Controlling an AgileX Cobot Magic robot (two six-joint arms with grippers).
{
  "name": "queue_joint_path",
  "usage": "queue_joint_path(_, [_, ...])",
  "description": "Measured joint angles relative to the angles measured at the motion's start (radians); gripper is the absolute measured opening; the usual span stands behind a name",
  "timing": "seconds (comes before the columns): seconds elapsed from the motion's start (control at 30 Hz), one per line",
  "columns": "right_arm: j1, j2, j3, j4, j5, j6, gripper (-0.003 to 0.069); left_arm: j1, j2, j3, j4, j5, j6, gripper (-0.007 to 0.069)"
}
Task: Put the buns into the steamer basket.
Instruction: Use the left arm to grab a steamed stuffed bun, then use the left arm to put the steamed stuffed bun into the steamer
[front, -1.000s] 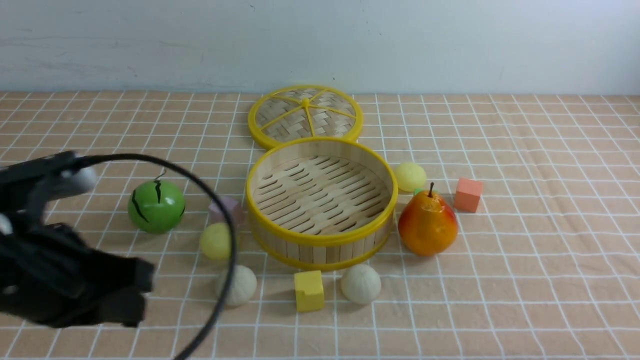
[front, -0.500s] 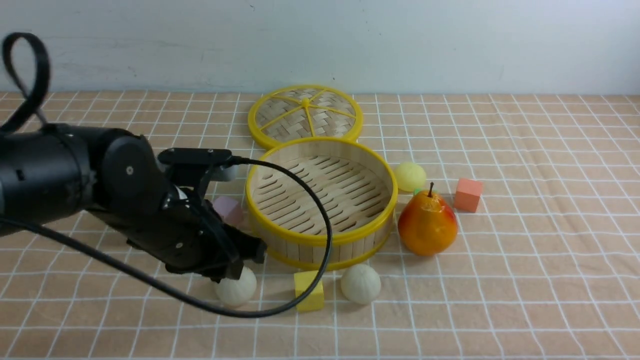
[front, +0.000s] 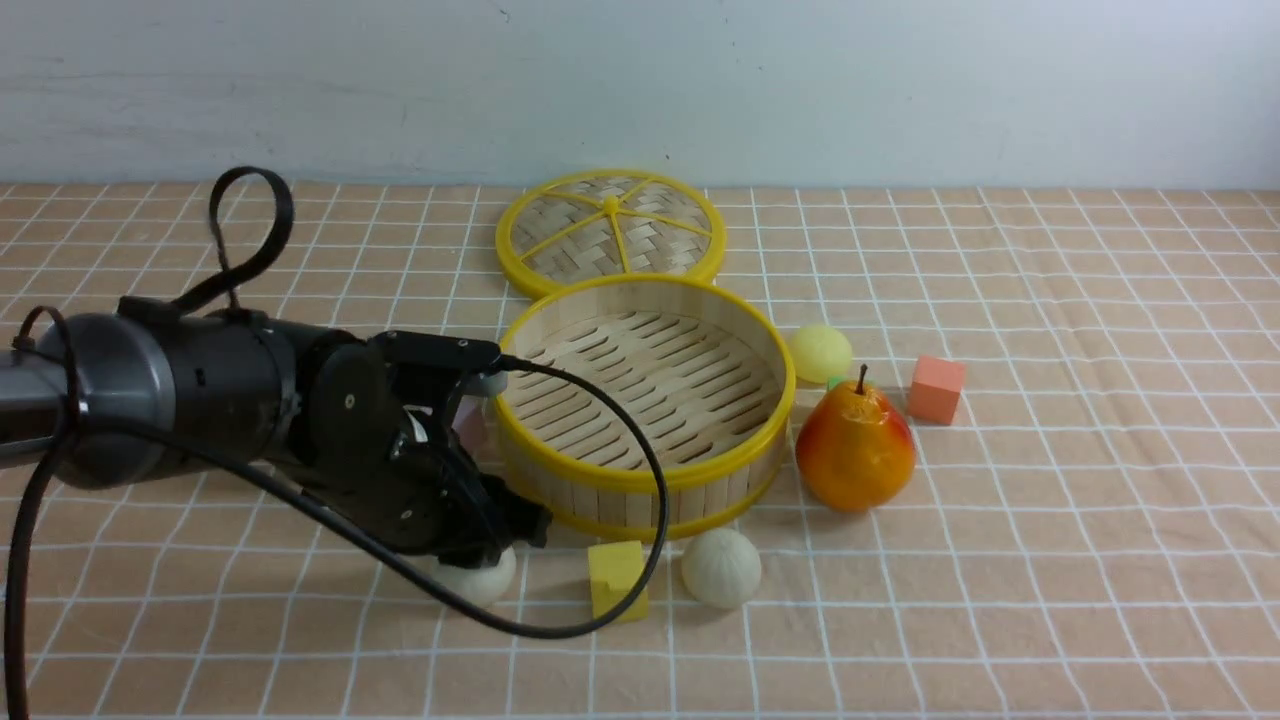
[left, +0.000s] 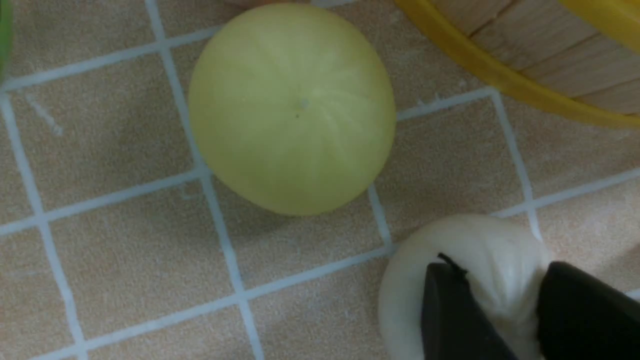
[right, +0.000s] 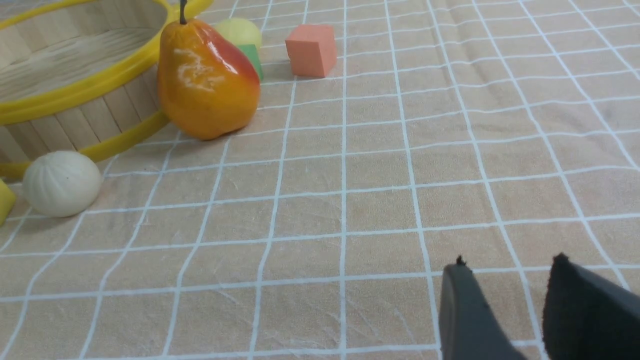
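Note:
The steamer basket (front: 640, 478) stands mid-table with nothing in it. My left gripper (front: 500, 550) is down at its front left, its jaws pinched on the top of an off-white bun (front: 490, 582) that rests on the cloth; in the left wrist view the gripper (left: 500, 270) squeezes that bun (left: 405, 300). A pale yellow bun (left: 292, 107) lies just beyond it, hidden by my arm in the front view. A second off-white bun (front: 721, 568) lies before the basket. A second yellow bun (front: 821, 352) sits behind the pear. My right gripper (right: 507, 262) is open and empty over bare cloth.
A flat woven lid (front: 610, 230) lies behind the basket. A pear (front: 856, 448) and an orange cube (front: 937, 389) are to its right. A yellow cube (front: 617, 578) sits between the two off-white buns. A pink cube (front: 468, 425) peeks out behind my left arm.
My left arm has swung in from the front left to the basket's front-left side and come down on the off-white bun. It now hides the green melon and one yellow bun.

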Motion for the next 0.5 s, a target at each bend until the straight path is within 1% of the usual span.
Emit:
queue_joint_path(0.03, [0.000, 0.000, 0.000, 0.000, 0.000, 0.000, 0.0239, 0.000, 0.000, 0.000, 0.005, 0.000, 0.000, 0.0155])
queue_joint_path(0.07, [0.000, 0.000, 0.000, 0.000, 0.000, 0.000, 0.0239, 0.000, 0.000, 0.000, 0.006, 0.000, 0.000, 0.0155])
queue_joint_path(0.1, [0.000, 0.000, 0.000, 0.000, 0.000, 0.000, 0.0239, 0.000, 0.000, 0.000, 0.009, 0.003, 0.000, 0.0063])
queue_joint_path(0.13, [0.000, 0.000, 0.000, 0.000, 0.000, 0.000, 0.0239, 0.000, -0.001, 0.000, 0.009, 0.009, 0.000, 0.0027])
queue_joint_path(0.2, [0.000, 0.000, 0.000, 0.000, 0.000, 0.000, 0.0239, -0.002, -0.020, 0.000, 0.009, 0.038, 0.000, -0.0005])
queue_joint_path(0.33, [0.000, 0.000, 0.000, 0.000, 0.000, 0.000, 0.0239, -0.049, -0.123, -0.011, 0.010, 0.095, 0.000, -0.0006])
queue_joint_path(0.43, [0.000, 0.000, 0.000, 0.000, 0.000, 0.000, 0.0239, -0.085, -0.175, -0.049, 0.010, 0.093, 0.002, -0.0006])
queue_joint_path(0.5, [0.000, 0.000, 0.000, 0.000, 0.000, 0.000, 0.0239, -0.115, -0.195, -0.119, 0.008, 0.060, 0.017, -0.0006])
